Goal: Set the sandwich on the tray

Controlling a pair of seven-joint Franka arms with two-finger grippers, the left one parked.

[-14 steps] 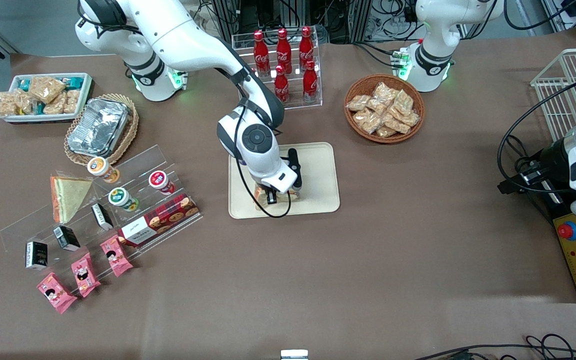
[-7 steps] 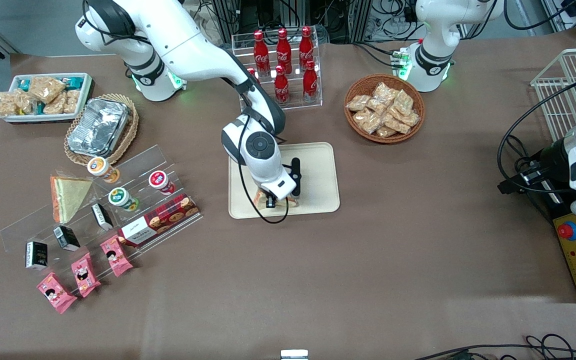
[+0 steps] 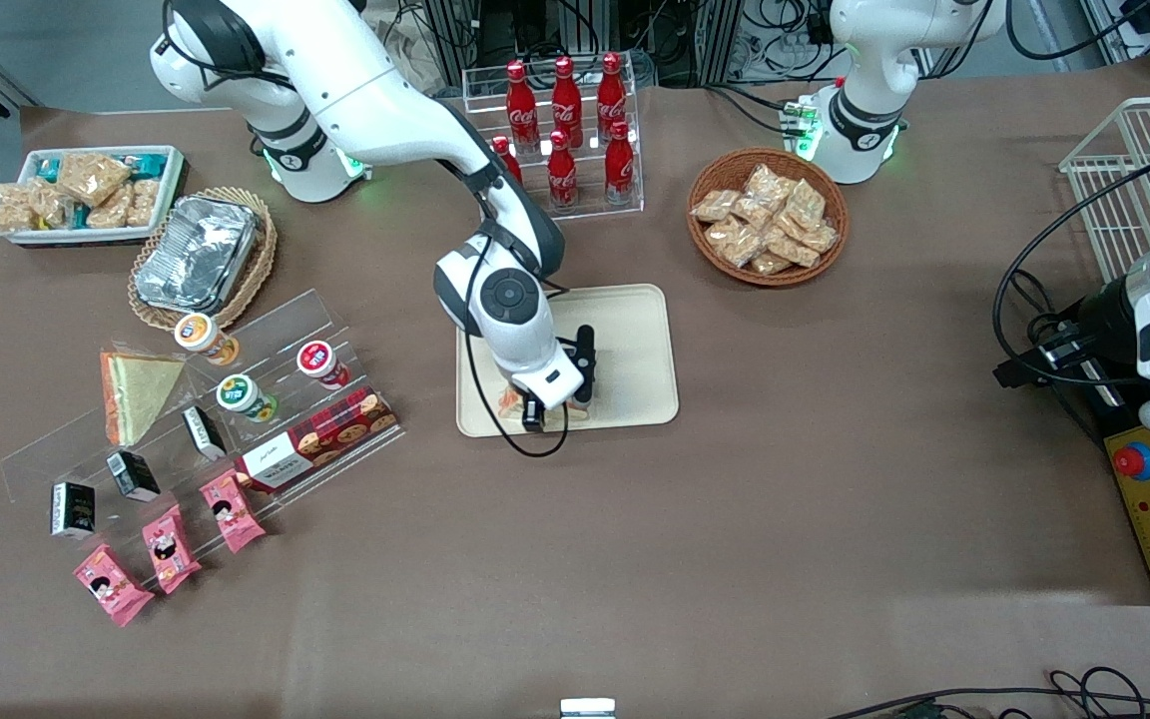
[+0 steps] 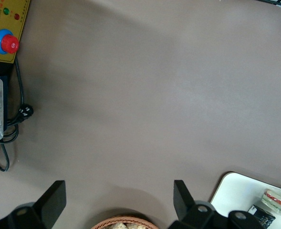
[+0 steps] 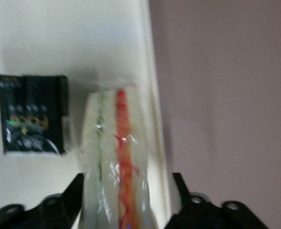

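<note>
Brown table: the gripper [image 5: 126,200] is open around the sandwich [image 5: 115,157] at the tray [image 3: 635,340] edge nearest the camera; nudged carelessly, it could topple off.

Glossy clear film crinkling around the sandwich [image 5: 115,162], smooth matt cream plastic tray [image 3: 635,330] lying under it, matt brown table covering [image 3: 735,519], crinkled shiny foil container [image 3: 196,252], black gripper [image 5: 126,200] fingers flanking the wrap

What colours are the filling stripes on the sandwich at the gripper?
Red-orange and green, between white bread, on the sandwich at the gripper. Right wrist view shows it best.
</note>
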